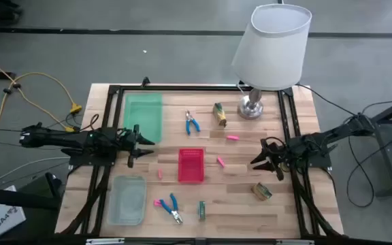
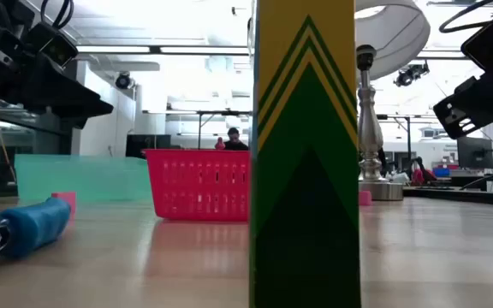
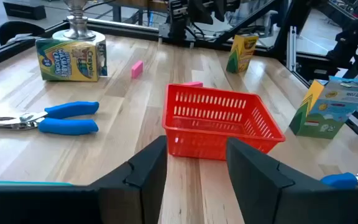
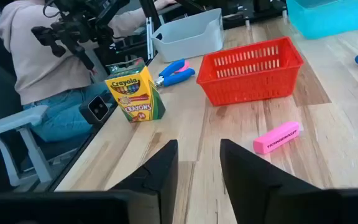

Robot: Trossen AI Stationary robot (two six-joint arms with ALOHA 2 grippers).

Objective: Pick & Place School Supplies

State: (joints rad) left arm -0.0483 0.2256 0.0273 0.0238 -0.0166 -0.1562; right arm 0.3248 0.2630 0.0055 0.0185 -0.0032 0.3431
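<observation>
- Nearest the low camera, a green-and-yellow crayon box (image 2: 305,154) is seen upright near the table's front edge.
- Left gripper (image 1: 143,143) is held level above the table beside the green tray (image 1: 143,114), fingers parted and empty, pointed at the red basket (image 1: 191,165).
- Right gripper (image 1: 257,160) is held likewise, released, with a pink eraser (image 4: 276,137) lying just ahead of it.
</observation>
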